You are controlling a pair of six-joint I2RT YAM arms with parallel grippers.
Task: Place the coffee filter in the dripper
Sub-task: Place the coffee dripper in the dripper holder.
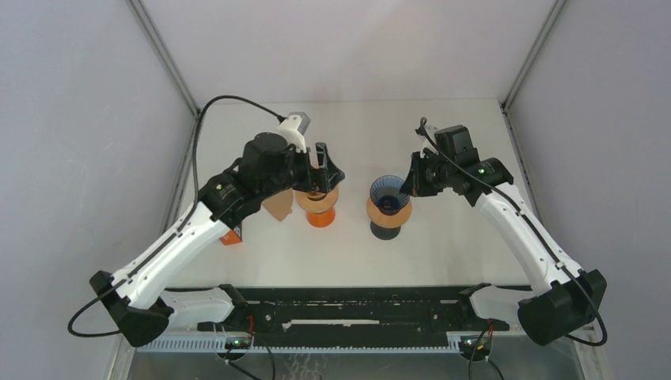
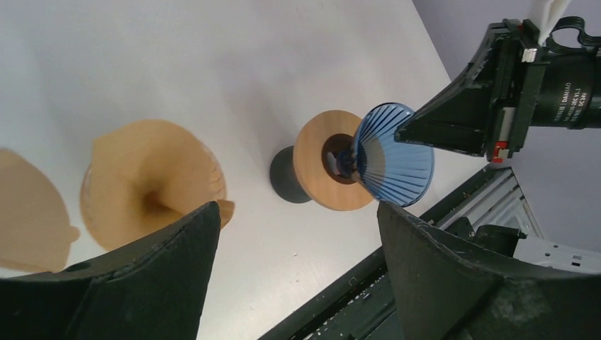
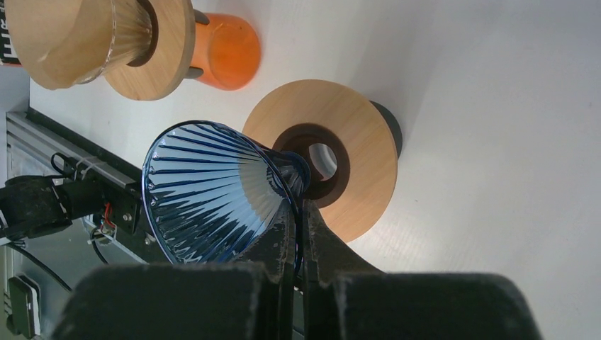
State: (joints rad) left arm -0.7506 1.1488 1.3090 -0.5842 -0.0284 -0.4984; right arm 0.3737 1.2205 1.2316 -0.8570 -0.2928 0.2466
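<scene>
My left jaws stand wide apart with nothing between them. Between the two black fingers point(image 2: 170, 262) I see bare counter point(image 2: 212, 71) and part of the dark rail at its edge. From above, they hover over the orange stand point(image 1: 320, 218), well clear of it.

Beyond those fingers a brown paper filter point(image 2: 145, 180) faces my left wrist camera with its mouth open. It is seated in a ribbed clear dripper point(image 3: 131, 28), which rests in a wooden collar point(image 3: 166, 49) on top of the orange stand. A second filter point(image 2: 28, 212) sits on the counter just beside that stand, on its left in the overhead view and partly under my left arm.

My right jaws are pinched nearly closed on the blue dripper point(image 3: 212, 188). The thin ribbed wall at its rim passes between the two fingertips, one inside the cone and one outside. The narrow end of the blue dripper sits at the hole of a wooden ring point(image 3: 361, 142), and that ring sits on a black base point(image 2: 283, 173).

This black stand is to the right of the orange one, near it but apart, with open counter between them. Both stand around the middle of the counter, and my two arms reach in from either side.
</scene>
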